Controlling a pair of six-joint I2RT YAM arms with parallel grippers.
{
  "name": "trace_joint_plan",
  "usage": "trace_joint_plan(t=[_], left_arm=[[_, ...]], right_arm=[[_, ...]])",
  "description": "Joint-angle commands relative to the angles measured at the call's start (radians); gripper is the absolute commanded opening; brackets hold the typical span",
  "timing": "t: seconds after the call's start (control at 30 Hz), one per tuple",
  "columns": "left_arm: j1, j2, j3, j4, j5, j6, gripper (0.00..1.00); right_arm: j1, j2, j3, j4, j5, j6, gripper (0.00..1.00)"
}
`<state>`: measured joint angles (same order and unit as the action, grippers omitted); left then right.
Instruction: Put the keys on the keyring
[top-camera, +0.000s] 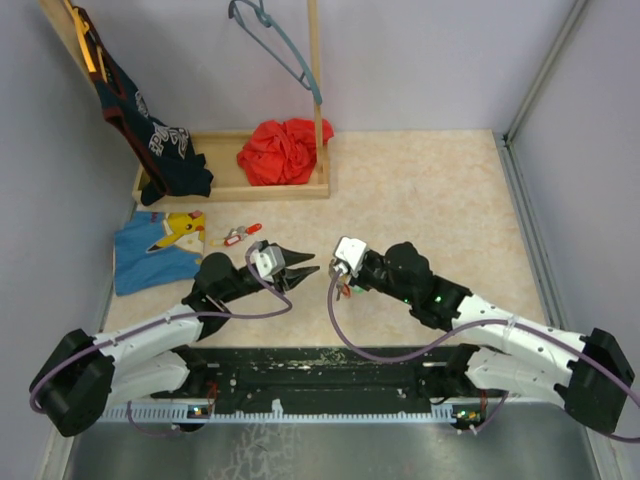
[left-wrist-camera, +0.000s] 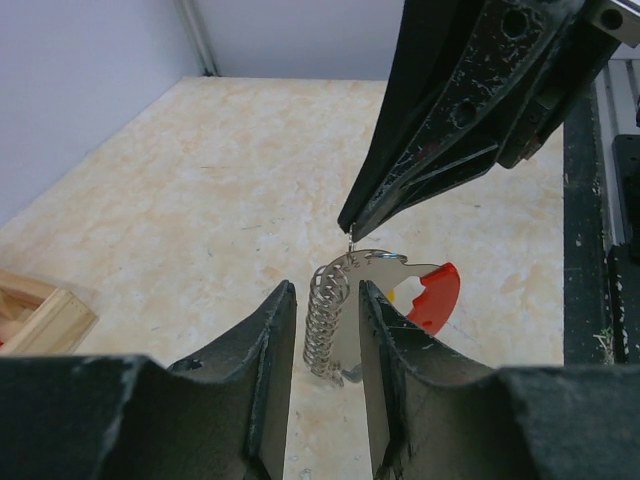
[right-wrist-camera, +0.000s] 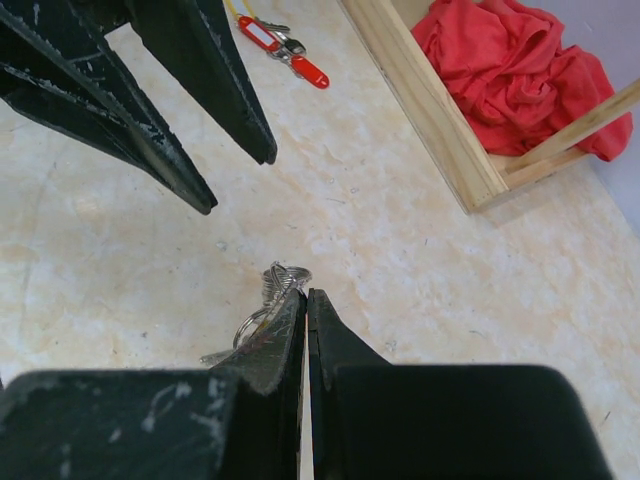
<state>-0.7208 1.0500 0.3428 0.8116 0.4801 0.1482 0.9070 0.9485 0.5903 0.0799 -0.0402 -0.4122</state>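
The keyring (left-wrist-camera: 326, 322) is hanging near the middle of the top view. In the left wrist view its wire coil is dangling downward and its red tab is sticking out to the right. Its lower end is hanging clear of the counter (top-camera: 430, 190).

My right hand (right-wrist-camera: 307, 296) is pinching the keyring at the top of the loop, with its jaws pressed together on the thin metal. My left hand (top-camera: 303, 266) is sitting just left of the ring in the top view, its jaws partly apart and gripping nothing. In the right wrist view its two tips are showing at the upper left, clear of the ring.

The keys (top-camera: 240, 236) are lying flat on the counter, up and to the left of the left hand in the top view. That puts them beside its wrist, not ahead of its tips. The bunch is running roughly left to right with a slight tilt, and it is showing red tags.

I am judging the left arm to be much the nearer one, and it is the free one. But it is pointing right, toward the ring and away from the keys. So I am planning to close it on the hanging keyring and take the ring from the right hand.
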Motion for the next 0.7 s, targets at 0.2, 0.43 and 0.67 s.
trace_joint_plan(t=[0.2,0.43,0.67], left_arm=[[0.003,0.007,0.03,-0.059,0.119,0.079,0.38],[0.003,0.033,0.047,-0.076,0.09,0.082,0.36],[0.003,0.035,0.053,-0.081,0.063,0.072,0.36]], right_arm=[[-0.003,0.047,0.07,0.159,-0.092,0.026,0.0],[-0.003,0.058,0.07,0.179,-0.129,0.03,0.0],[-0.003,0.064,0.068,0.19,-0.153,0.033,0.0]])
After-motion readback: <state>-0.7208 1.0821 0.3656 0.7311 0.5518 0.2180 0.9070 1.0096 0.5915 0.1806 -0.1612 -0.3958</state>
